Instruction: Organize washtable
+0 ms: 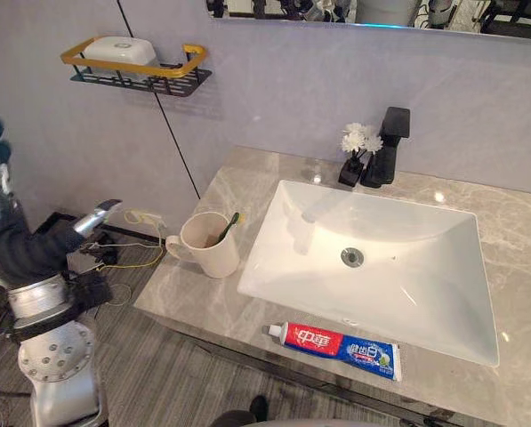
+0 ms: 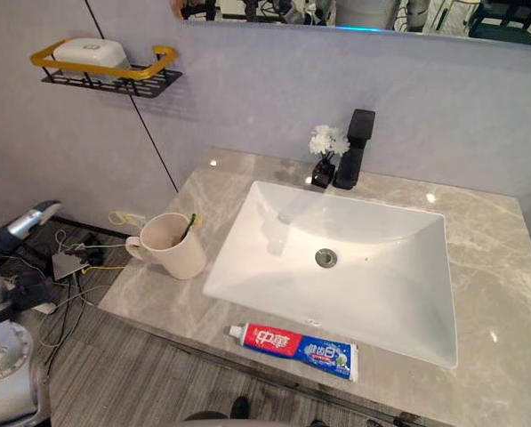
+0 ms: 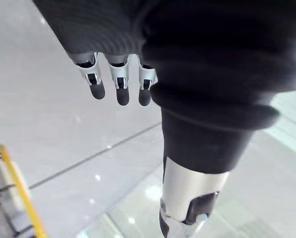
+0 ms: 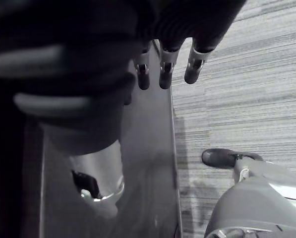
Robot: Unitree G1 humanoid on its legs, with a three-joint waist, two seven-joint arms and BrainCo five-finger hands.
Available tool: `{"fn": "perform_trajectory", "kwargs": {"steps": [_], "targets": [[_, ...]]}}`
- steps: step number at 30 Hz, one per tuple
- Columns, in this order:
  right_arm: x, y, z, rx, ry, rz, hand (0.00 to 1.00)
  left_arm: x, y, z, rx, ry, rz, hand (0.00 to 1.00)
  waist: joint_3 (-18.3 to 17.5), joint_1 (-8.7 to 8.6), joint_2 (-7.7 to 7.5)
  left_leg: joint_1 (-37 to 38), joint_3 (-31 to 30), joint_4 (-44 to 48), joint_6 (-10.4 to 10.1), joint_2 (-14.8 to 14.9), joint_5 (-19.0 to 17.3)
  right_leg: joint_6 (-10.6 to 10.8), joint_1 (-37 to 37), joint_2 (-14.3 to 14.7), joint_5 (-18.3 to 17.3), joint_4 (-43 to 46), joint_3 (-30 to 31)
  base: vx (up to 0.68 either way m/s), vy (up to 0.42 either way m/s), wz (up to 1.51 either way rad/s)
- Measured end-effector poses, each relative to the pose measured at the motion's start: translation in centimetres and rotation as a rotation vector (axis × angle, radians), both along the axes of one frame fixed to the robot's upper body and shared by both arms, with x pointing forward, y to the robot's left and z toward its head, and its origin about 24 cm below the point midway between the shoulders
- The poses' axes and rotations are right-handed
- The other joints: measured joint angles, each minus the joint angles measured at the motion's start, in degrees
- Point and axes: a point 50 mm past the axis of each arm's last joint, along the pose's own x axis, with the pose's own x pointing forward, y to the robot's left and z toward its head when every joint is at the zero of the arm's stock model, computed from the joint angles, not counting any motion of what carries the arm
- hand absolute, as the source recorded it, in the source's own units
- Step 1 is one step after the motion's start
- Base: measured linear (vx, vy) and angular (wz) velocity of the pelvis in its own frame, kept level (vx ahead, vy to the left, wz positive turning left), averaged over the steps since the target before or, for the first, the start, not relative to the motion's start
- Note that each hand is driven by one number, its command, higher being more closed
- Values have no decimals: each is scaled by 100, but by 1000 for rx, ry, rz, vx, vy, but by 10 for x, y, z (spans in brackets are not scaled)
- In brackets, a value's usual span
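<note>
— Hands?
— Left hand (image 3: 120,82) is raised, right hand (image 4: 165,72) hangs low, both empty.
— Toothpaste (image 1: 332,350)?
— Flat on the worktop (image 1: 514,231), six o'clock of the sink (image 1: 407,267); cup (image 1: 210,247) with toothbrush (image 1: 229,227) at nine.

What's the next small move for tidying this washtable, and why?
Probably reach the left hand across to the toothpaste tube. The tube lies loose along the counter's front edge, while the toothbrush already stands in the cup beside the sink. The left hand is raised, open and empty, off the counter's left end; the right hand hangs low, open, by the floor.
</note>
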Motion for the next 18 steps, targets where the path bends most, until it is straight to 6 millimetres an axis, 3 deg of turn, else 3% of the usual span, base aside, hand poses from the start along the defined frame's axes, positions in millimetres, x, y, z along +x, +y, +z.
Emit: {"fn": "perform_trajectory", "kwargs": {"steps": [7,18], "targets": [[8,12,-2,25,0,95,0,13,-60,-3,248,72,-322,0,-76,-105,-67,-71,62,7,-18,76,10,-14,-80,65,17,-21,61,-24,-6,-4],[9,18,-4,42,8,146,0,21,-109,-37,412,249,-576,0,-112,-118,-149,-105,127,5,-29,101,20,-58,-102,94,75,-110,129,7,-2,-2]]}}
